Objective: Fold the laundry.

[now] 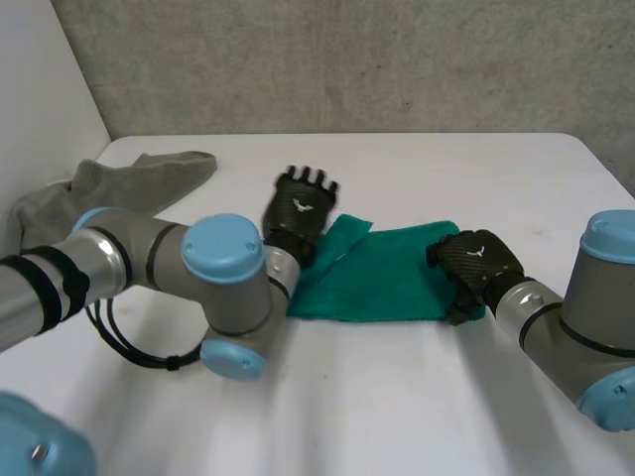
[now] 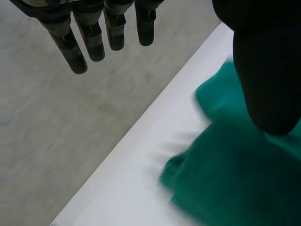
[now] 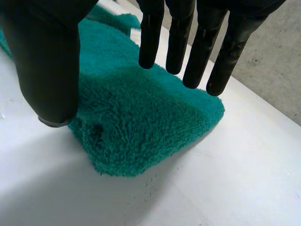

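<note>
Head view: green towel (image 1: 387,276) lying on table (image 1: 397,397); left hand (image 1: 303,206) splayed wide at one end, right hand (image 1: 476,260) partly curled at other.

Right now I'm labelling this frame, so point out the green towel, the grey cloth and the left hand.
green towel (image 1: 392,283), head view, middle of its top layer.
grey cloth (image 1: 137,180), head view, middle of the cloth.
left hand (image 1: 303,206), head view, back of the hand.
</note>
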